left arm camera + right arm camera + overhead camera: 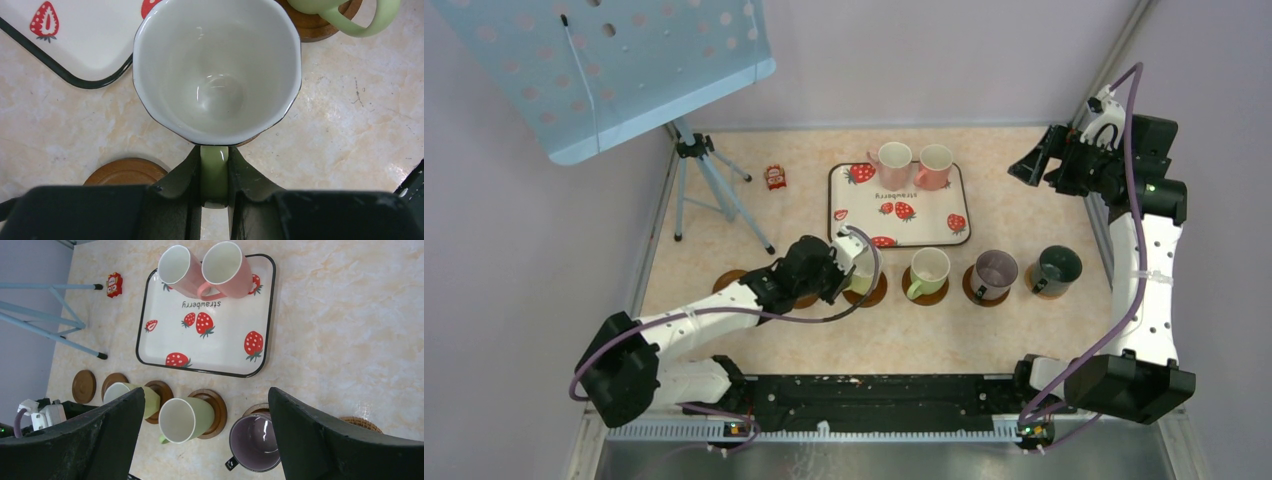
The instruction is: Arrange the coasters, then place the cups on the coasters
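Pinching light green cup (pixel 217 75) by its handle with left gripper (pixel 214 165), narrow. Cup body just ahead of fingertips, over a coaster (pixel 165 395). Handle grip presumably chosen for upright placement. Holding right gripper (pixel 1032 166) wide, empty, well apart.

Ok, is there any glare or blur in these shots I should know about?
Top external view: even light, soft shadows on the table, all sharp. Left wrist view: small bright reflections in the bottom of the light green cup; the dark left fingers at the near edge look soft. Right wrist view: a bright glint inside the purple-grey cup; the right fingers are near-black with little detail.
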`<state>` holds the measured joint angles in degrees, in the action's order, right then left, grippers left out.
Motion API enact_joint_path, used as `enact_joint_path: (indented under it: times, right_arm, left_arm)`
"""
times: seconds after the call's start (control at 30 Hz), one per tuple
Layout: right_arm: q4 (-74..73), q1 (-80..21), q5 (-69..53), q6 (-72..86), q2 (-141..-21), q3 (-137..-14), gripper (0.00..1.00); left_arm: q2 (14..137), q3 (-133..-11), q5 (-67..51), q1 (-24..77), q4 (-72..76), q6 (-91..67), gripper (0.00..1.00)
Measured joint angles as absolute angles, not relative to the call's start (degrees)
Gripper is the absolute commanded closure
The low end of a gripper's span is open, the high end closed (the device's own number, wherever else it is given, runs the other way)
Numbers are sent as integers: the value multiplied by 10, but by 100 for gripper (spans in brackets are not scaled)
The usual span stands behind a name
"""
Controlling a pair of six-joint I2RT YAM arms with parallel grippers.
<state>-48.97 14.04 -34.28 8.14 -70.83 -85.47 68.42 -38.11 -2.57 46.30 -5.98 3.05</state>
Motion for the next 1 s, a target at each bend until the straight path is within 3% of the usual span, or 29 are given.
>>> enact_joint_path:
  times: [0.57, 0.63, 0.77, 1.0]
  right_arm:
    - [-491, 140, -343, 79, -709, -855, 9]
    - [-491, 140, -343, 77, -709, -855, 8]
    - [-491, 140, -343, 75, -709, -855, 8]
    - [-493, 140, -343, 70, -709, -855, 8]
  left_arm:
    - [694, -362, -34, 463, -26, 19, 92]
    - [694, -360, -34, 463, -22, 20, 87]
    - [694, -357, -34, 463, -17, 26, 64]
    - [691, -356, -34, 463, -15, 34, 47]
